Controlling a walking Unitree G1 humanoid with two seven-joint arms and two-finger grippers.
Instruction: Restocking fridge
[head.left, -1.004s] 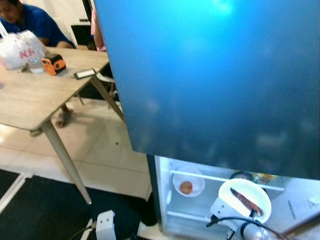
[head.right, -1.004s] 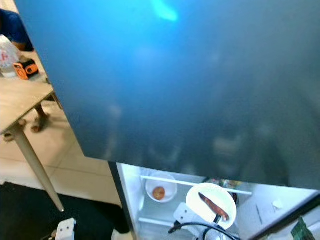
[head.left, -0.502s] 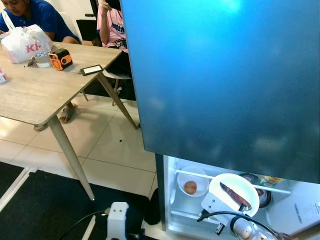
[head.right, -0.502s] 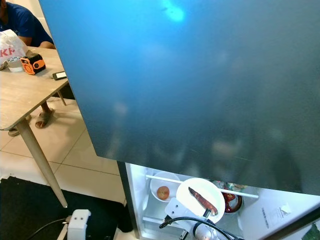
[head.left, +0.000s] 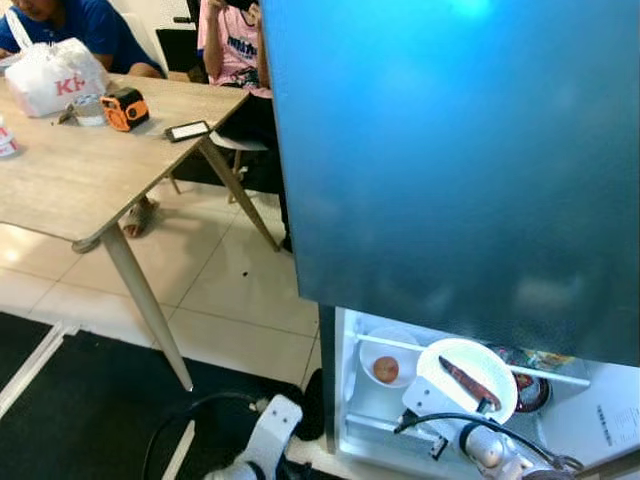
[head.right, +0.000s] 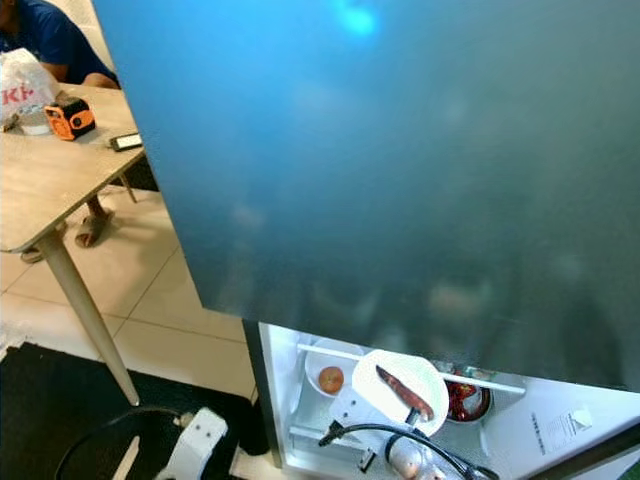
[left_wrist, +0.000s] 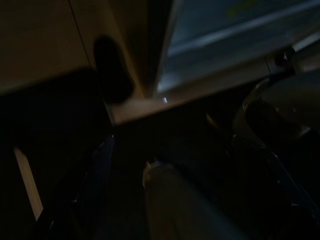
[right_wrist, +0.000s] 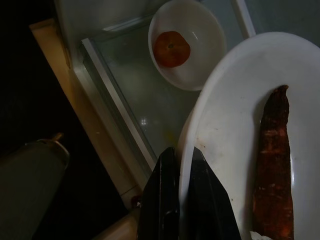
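Observation:
In the open lower fridge compartment (head.left: 350, 420), my right gripper (head.left: 484, 405) is shut on the rim of a white plate (head.left: 467, 378) carrying a reddish-brown strip of food (head.left: 463, 376). The right wrist view shows both black fingers (right_wrist: 167, 175) pinching the plate's edge (right_wrist: 230, 120), with the food strip (right_wrist: 272, 170) lying along it. The plate hovers over the glass shelf, beside a small white bowl (head.left: 385, 360) holding an orange fruit (right_wrist: 171, 48). My left arm (head.left: 268, 440) hangs low by the fridge's left side; its wrist view is very dark.
A dark bowl of red food (head.left: 530, 392) sits right of the plate. The blue upper fridge door (head.left: 460, 170) fills the upper right. A wooden table (head.left: 60, 190) with a bag (head.left: 55, 75), an orange tape measure (head.left: 120, 108) and a phone (head.left: 188, 131) stands left, with people seated behind.
The camera has shifted. The plate has come left toward the small bowl, still held by my right gripper. My left arm has risen further into view.

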